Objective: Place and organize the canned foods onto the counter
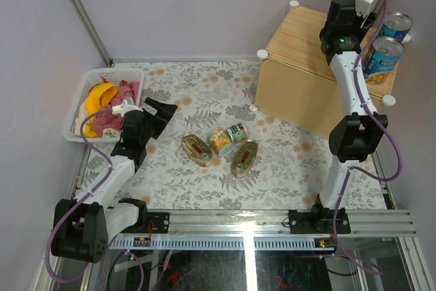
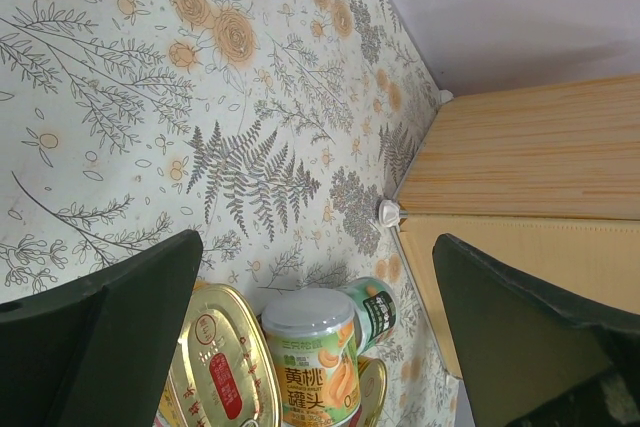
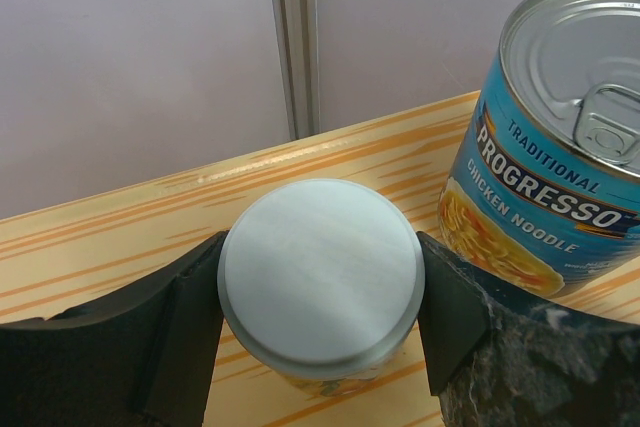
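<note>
**Right pincer** [image 3: 320, 292] clasps a small pale-lidded can [image 3: 318, 267] by its sides. The can stands upright on the bamboo bench [image 3: 120, 237], just beside a blue can [image 3: 540, 197] lettered "PROGRESSO TRADITIONAL CHICKEN NOODLE".

**Left pincer** [image 2: 315, 247], jaws spread and empty, points at four tins lying off the bench on the flowered cloth [image 2: 150, 97], near the bench's front corner. These are a peach can [image 2: 312, 357] marked "黄桃罐头", a green-labelled can [image 2: 375, 312] and two flat oval gold tins [image 2: 220, 362]. The left arm is the nearer to them.

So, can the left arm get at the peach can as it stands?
Probably yes: its open claw faces the peach can with nothing between, though an oval tin crowds one side.
</note>
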You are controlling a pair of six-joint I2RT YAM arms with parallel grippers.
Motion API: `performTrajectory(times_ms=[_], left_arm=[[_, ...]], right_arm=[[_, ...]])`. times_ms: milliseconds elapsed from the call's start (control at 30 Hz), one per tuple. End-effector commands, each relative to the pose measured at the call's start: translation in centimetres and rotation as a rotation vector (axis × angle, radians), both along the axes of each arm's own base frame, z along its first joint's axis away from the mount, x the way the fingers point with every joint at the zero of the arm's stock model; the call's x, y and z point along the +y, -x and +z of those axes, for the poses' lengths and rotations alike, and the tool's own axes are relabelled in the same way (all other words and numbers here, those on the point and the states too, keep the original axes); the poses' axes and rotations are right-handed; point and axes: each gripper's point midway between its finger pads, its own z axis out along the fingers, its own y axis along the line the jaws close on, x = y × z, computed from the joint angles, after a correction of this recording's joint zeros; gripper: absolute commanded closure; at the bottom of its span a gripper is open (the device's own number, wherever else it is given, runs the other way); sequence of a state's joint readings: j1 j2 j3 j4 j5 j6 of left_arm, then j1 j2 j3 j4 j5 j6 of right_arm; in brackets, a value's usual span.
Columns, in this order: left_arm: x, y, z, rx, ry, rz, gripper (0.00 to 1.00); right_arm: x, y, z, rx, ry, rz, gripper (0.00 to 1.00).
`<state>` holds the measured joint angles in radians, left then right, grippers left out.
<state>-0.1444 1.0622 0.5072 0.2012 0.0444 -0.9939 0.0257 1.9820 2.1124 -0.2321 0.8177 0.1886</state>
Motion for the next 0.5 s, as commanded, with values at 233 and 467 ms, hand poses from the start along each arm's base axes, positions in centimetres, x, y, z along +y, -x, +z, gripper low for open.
performTrajectory(times_ms=[233, 467], left_arm=[[-0.29, -0.37, 0.31, -0.028, 0.008, -0.006, 0.00], [-0.43, -0.52, 0.56, -0.034, 0.014, -0.011, 0.00]], right_arm=[[-0.19, 0.24, 4.37, -0.136, -0.011, -0.002, 0.46], [-0.02, 0.34, 4.74, -0.142, -0.011, 0.010, 0.18]])
